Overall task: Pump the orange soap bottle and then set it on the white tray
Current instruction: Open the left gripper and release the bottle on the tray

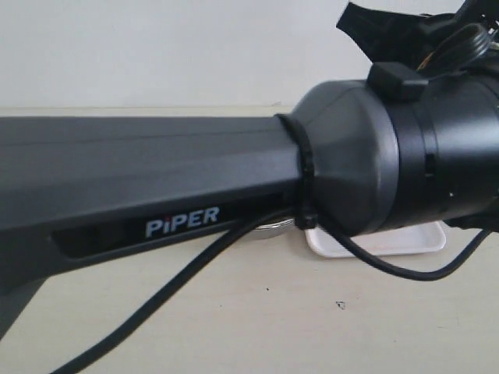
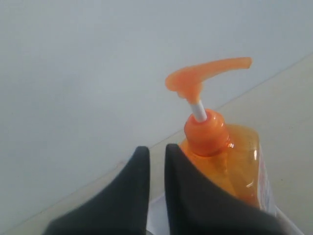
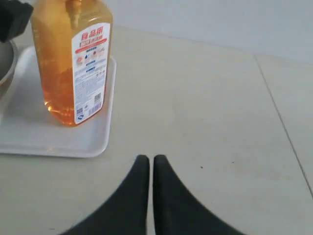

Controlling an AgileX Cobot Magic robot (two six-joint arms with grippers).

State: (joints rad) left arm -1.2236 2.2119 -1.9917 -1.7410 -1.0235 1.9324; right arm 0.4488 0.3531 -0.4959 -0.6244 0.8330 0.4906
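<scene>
Orange soap bottle [image 3: 63,63] on white tray [image 3: 58,139]

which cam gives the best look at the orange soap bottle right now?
Right wrist view: the orange soap bottle stands upright on the white tray, label visible, top cropped. Left wrist view shows only its pump head and shoulder. Exterior view: the arm hides it.

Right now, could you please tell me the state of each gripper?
Left gripper: closed, holding nothing.
Right gripper: closed, holding nothing.
</scene>
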